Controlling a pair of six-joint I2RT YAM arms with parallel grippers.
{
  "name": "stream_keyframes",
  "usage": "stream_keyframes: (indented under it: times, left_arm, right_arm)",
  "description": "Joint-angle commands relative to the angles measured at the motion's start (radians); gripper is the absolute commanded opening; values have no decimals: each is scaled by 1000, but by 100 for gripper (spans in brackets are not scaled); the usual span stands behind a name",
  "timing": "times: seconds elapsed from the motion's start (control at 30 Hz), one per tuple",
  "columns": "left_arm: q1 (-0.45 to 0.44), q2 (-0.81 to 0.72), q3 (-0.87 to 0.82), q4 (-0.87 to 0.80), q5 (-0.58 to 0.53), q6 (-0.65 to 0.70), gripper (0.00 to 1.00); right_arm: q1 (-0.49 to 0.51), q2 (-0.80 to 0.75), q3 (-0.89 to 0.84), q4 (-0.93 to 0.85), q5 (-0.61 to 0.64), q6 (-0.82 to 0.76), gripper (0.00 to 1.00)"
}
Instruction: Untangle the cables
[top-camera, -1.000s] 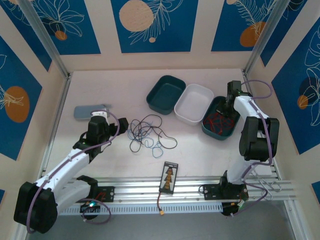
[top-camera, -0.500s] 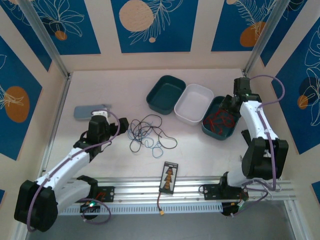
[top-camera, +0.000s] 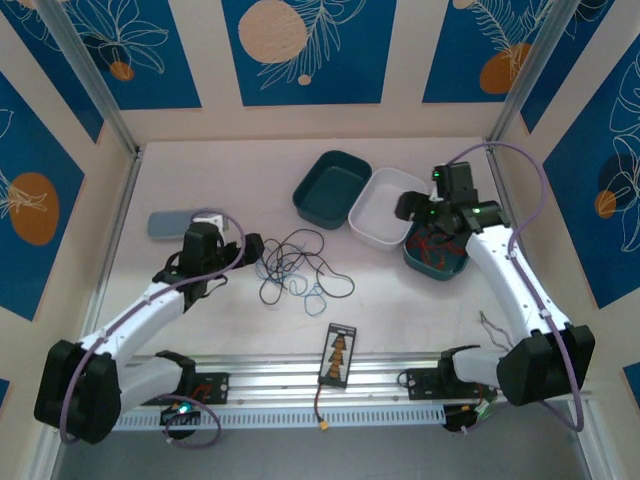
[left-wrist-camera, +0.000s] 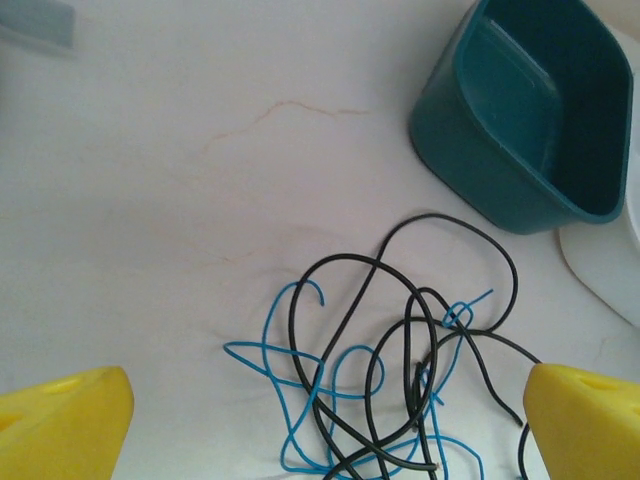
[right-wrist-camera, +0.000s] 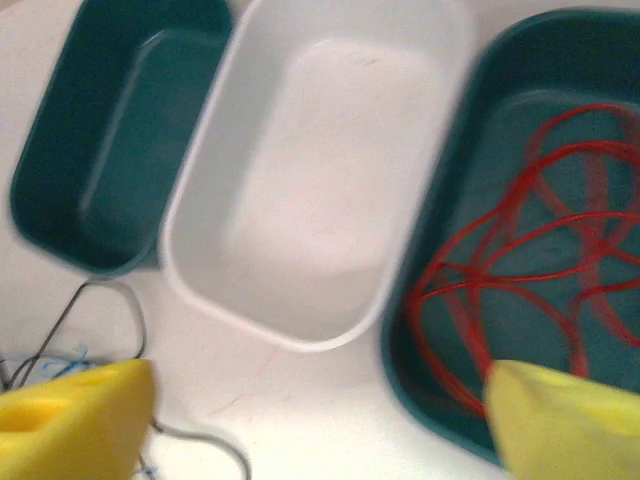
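Observation:
A tangle of black and blue cables (top-camera: 298, 266) lies on the table in front of the trays. My left gripper (top-camera: 250, 250) stands open at the tangle's left edge. In the left wrist view its yellow fingertips (left-wrist-camera: 70, 425) flank the cables (left-wrist-camera: 400, 380) without touching them. Red cables (top-camera: 432, 243) lie loose in the right teal tray (top-camera: 441, 275). My right gripper (top-camera: 408, 208) hovers open and empty over the white tray (top-camera: 388, 205). In the right wrist view the red cables (right-wrist-camera: 540, 260) sit in that teal tray (right-wrist-camera: 440, 330), beside my open right gripper (right-wrist-camera: 320, 420).
An empty teal tray (top-camera: 330, 185) stands left of the white one. A grey flat piece (top-camera: 180, 222) lies at the far left. A small black board (top-camera: 338, 353) sits by the aluminium rail (top-camera: 380, 375), with an orange-plug wire (top-camera: 322, 425) below it.
My right gripper has opened and swung left from the right teal tray to above the white tray, leaving the red cables in the teal tray. The left arm shifted slightly.

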Motion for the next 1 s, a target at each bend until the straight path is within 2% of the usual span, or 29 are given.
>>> stream_keyframes:
  times: [0.0, 0.23, 0.33, 0.57, 0.67, 0.73, 0.87, 0.97]
  left_arm:
    - [-9, 54, 49, -23, 82, -12, 100]
    - [-56, 186, 110, -9, 128, -17, 100]
    - [-79, 241, 140, -4, 133, -20, 97]
    - [-100, 354, 186, 29, 154, -57, 90]
    - [-100, 395, 198, 56, 160, -78, 86]
    - [-103, 425, 208, 75, 164, -89, 83]
    - [-103, 468, 231, 97, 167, -101, 77]
    - [-103, 493, 240, 110, 159, -112, 69]
  right_arm:
    - [113, 33, -9, 16, -6, 38, 99]
    - [349, 186, 20, 62, 1, 107, 99]
    - [402, 262, 40, 69, -8, 120, 99]
    - [458, 384, 54, 97, -53, 135, 99]
    - [474, 426, 65, 118, -84, 129, 90]
    - [481, 460, 83, 121, -98, 119, 79]
    - [486, 514, 123, 119, -109, 94, 71]
    - [486, 549, 145, 126, -120, 62, 67]
